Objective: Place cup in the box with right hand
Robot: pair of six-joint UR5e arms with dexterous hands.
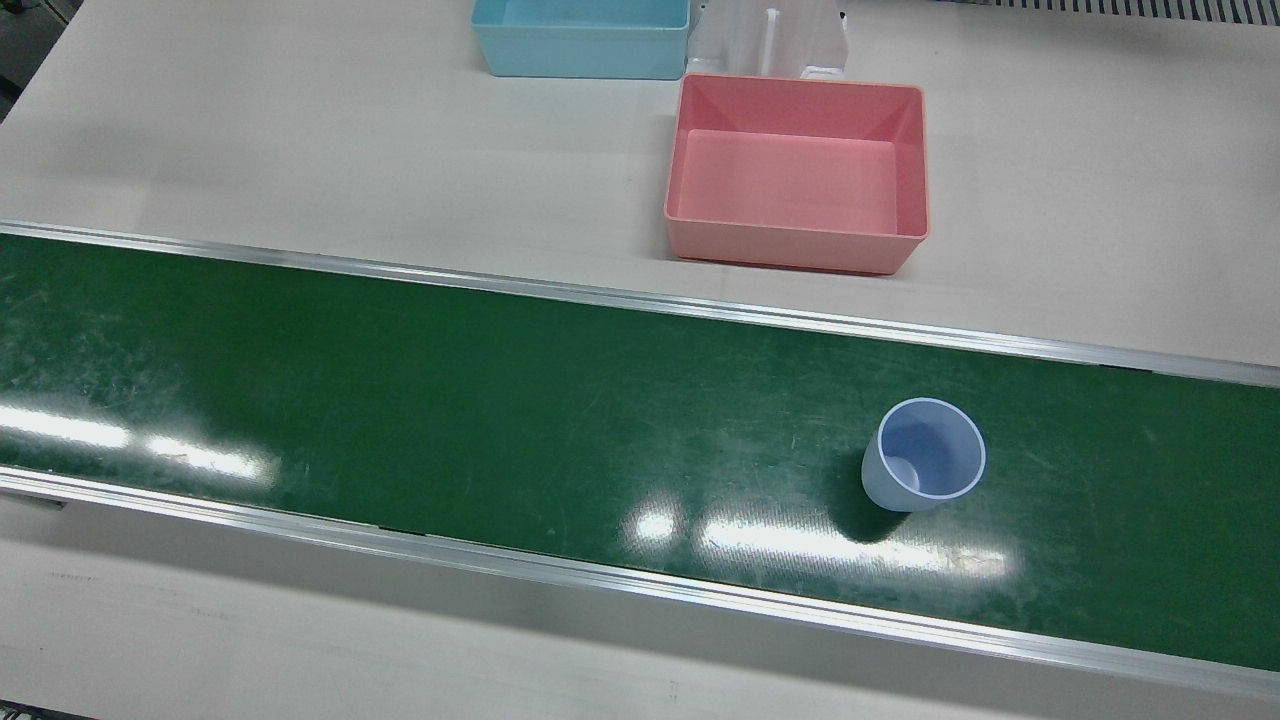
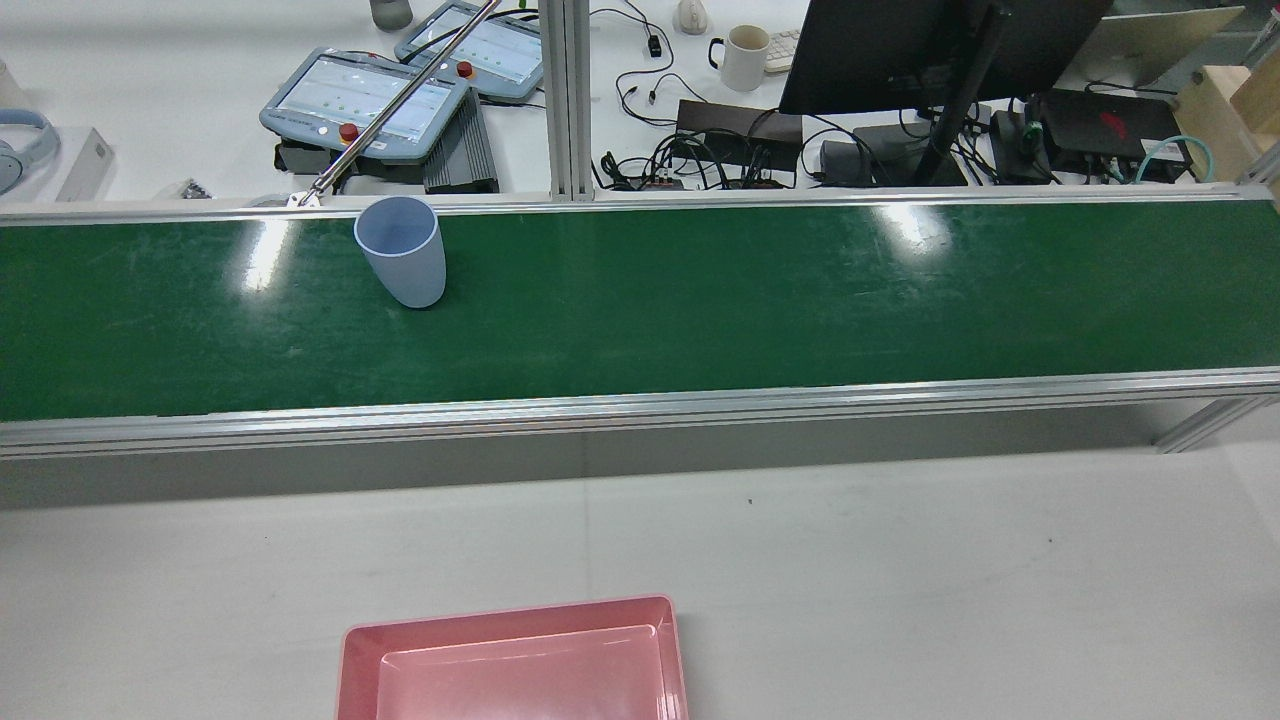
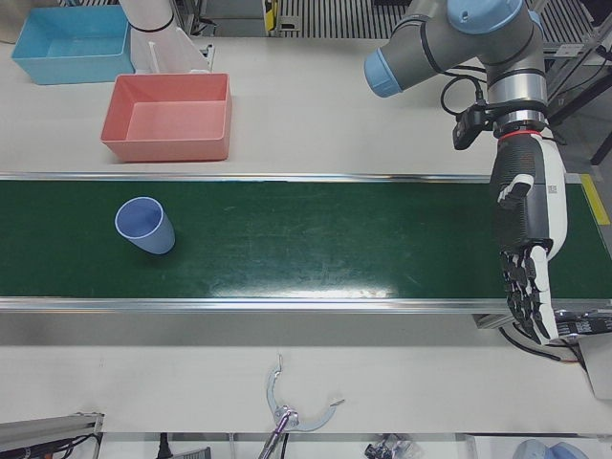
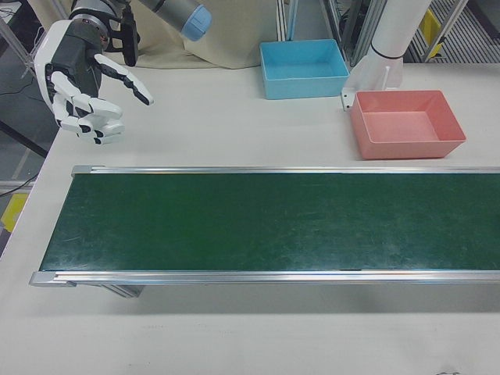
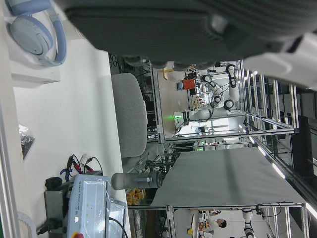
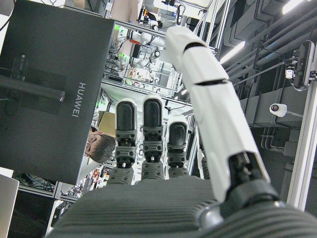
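A pale blue cup [image 1: 922,455] stands upright on the green conveyor belt [image 1: 500,400], on the robot's left half; it also shows in the rear view [image 2: 402,250] and the left-front view [image 3: 145,226]. The pink box [image 1: 795,245] sits empty on the white table behind the belt [image 3: 167,148] [image 4: 406,144]. My right hand [image 4: 82,86] hovers open, fingers spread, over the table near the belt's far end, well away from the cup. My left hand [image 3: 524,249] hovers open, fingers pointing forward, over the opposite end of the belt. Both hands hold nothing.
A light blue box [image 1: 580,40] stands behind the pink one, beside a white pedestal base [image 1: 770,40]. Beyond the belt are teach pendants [image 2: 365,100], a mug [image 2: 745,57] and a monitor [image 2: 890,50]. A thin metal pole stands on the front table.
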